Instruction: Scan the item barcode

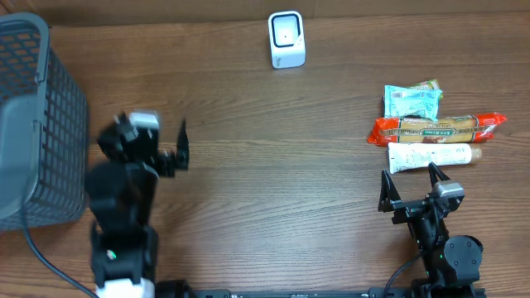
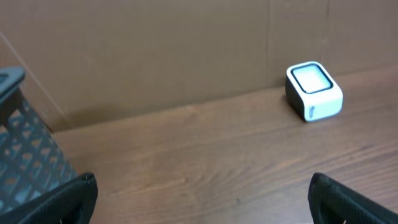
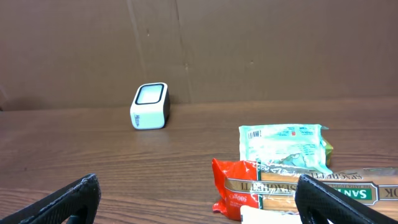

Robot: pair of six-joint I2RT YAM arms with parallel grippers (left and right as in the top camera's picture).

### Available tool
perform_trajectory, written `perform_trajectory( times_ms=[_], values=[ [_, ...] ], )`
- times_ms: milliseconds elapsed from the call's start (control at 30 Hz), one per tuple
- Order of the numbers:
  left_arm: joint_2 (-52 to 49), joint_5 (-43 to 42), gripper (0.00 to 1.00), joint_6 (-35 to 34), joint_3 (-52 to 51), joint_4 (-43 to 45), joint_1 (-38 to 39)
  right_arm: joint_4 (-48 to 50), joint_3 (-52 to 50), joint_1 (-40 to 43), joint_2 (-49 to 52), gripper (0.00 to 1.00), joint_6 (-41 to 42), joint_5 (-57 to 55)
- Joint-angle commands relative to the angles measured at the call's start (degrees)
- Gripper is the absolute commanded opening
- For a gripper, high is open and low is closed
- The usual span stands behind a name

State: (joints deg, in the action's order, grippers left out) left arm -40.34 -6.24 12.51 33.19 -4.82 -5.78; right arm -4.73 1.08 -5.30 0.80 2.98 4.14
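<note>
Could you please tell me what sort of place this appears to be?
Most likely a mock shop checkout in a lab: a white barcode scanner stands at the back of the wooden table, packaged snacks lie to one side, and a grey mesh basket waits opposite. The cardboard backdrop suggests a test rig.

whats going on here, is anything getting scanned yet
Nothing is held yet. The left gripper is open near the grey plastic mesh basket. The right gripper is open just short of a teal packet, a long red-orange packet and a white tube. The small white box-shaped scanner stands untouched across the wooden table.
</note>
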Motion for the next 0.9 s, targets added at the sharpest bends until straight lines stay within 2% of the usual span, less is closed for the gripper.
perform_trajectory(
  times_ms=[0,167,333,567,733,867],
  values=[
    [8.4,-1.3,1.00,3.4,-10.8,6.2,-0.7,0.2,-0.6,-0.3,-0.6,1.00,0.2,-0.2],
    [17.0,-1.2,0.99,3.4,-23.2,16.4,-0.7,0.2,-0.6,-0.3,-0.6,1.00,0.2,-0.2],
    [24.3,-1.2,1.00,7.8,-31.6,22.2,-0.7,0.2,-0.6,-0.3,-0.6,1.00,0.2,-0.2],
    [33.3,-1.3,1.00,8.7,-32.9,11.7,-1.1,0.2,-0.6,-0.3,-0.6,1.00,0.2,-0.2],
    [37.8,-1.2,1.00,8.7,-32.9,0.7,-1.1,0.2,-0.6,-0.3,-0.6,1.00,0.2,-0.2],
    [40.2,-0.7,0.99,8.5,-32.9,1.5,-1.0,0.2,-0.6,-0.3,-0.6,1.00,0.2,-0.2]
  ],
)
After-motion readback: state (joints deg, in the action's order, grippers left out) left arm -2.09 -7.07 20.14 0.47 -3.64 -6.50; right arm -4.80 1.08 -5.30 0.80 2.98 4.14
